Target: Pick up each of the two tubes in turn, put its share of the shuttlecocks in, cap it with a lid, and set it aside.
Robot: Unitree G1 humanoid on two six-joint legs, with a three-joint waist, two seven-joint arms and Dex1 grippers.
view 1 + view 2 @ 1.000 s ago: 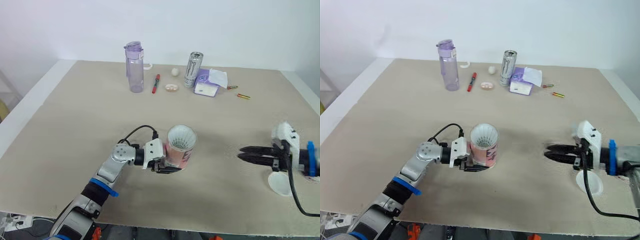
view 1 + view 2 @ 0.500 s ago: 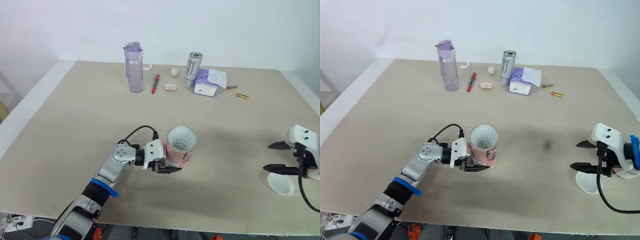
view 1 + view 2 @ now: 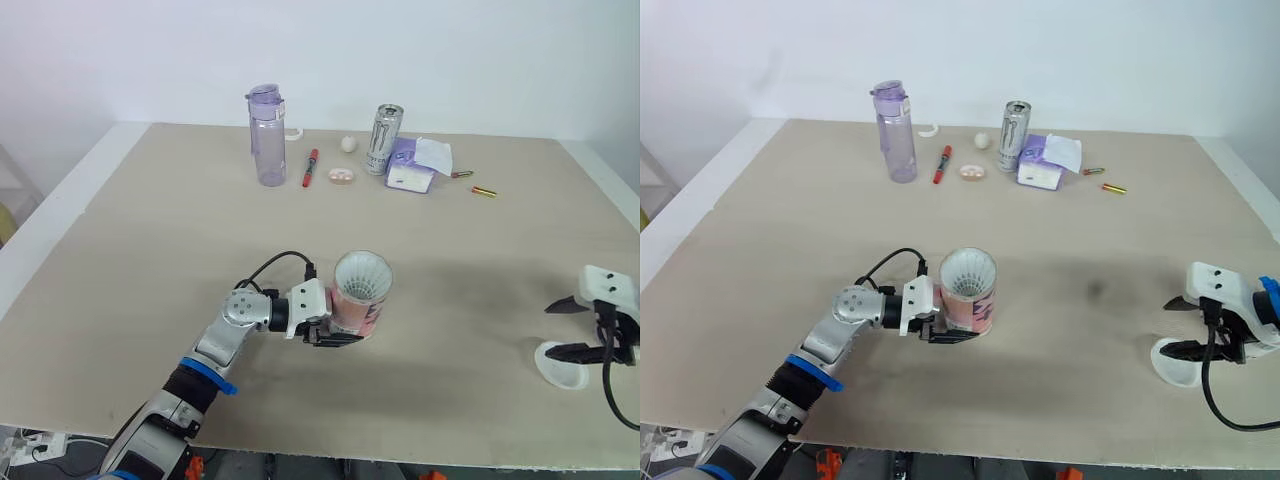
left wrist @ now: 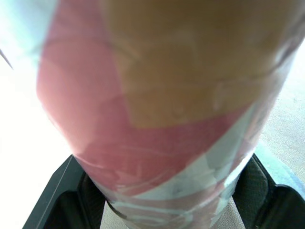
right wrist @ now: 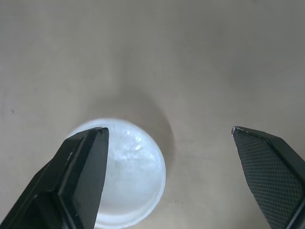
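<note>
Left hand [image 3: 338, 336] clamps tube [image 3: 360, 300], right hand [image 3: 563, 328] gapes over lid [image 3: 562, 373], on beige tabletop [image 3: 180, 230] below white wall [image 3: 450, 50].

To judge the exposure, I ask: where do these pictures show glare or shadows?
Left wrist view: glare whitens the area beside the tube held in the left pincer. Right wrist view: a soft shadow lies beside the glinting lid on the table.
</note>
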